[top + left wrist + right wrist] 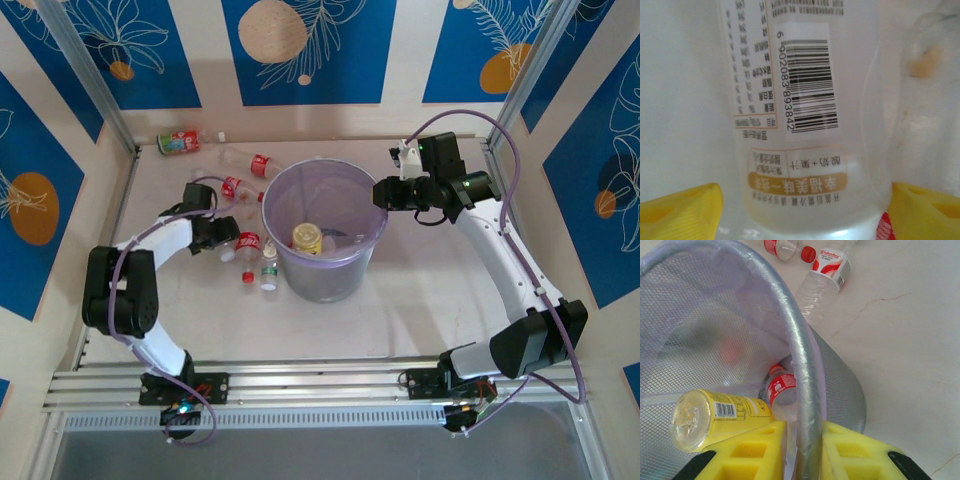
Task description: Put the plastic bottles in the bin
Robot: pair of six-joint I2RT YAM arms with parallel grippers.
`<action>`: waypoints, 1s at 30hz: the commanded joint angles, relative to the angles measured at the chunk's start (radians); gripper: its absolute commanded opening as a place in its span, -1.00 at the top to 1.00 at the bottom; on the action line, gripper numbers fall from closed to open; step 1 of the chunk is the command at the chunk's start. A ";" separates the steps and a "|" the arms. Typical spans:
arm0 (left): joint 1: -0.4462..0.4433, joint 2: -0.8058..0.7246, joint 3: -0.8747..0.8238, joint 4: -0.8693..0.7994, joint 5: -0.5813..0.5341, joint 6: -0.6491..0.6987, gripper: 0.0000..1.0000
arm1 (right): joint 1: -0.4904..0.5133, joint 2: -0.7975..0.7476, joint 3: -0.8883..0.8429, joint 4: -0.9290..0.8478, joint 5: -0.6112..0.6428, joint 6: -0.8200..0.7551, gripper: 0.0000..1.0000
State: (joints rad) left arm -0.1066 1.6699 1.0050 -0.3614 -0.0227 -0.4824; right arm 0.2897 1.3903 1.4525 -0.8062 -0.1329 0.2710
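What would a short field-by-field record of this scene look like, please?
bin: upright, mid table
inside bin: yellow bottle, red-labelled bottle
outside bin: several bottles to its left, red-and-green bottle farthest back
left pincer: open, fingers either side of a barcode-labelled bottle, grip not evident
right pincer: shut on bin rim

The left arm (165, 240) and right arm (500, 250) have white links between chunky black joints, lilac cables (506, 150) looping alongside, small green lights (466, 183) glowing on the right one, and blocky yellow fingers (755, 450) moulded with rectangular hollows.
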 commanded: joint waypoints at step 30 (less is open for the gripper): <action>-0.036 -0.447 0.287 -0.352 0.049 0.163 0.28 | 0.019 -0.016 -0.005 -0.016 0.030 -0.003 0.58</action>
State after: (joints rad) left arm -0.1200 1.2686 1.2152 -0.6132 -0.0399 -0.3557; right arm 0.2996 1.3895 1.4517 -0.8043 -0.1139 0.2714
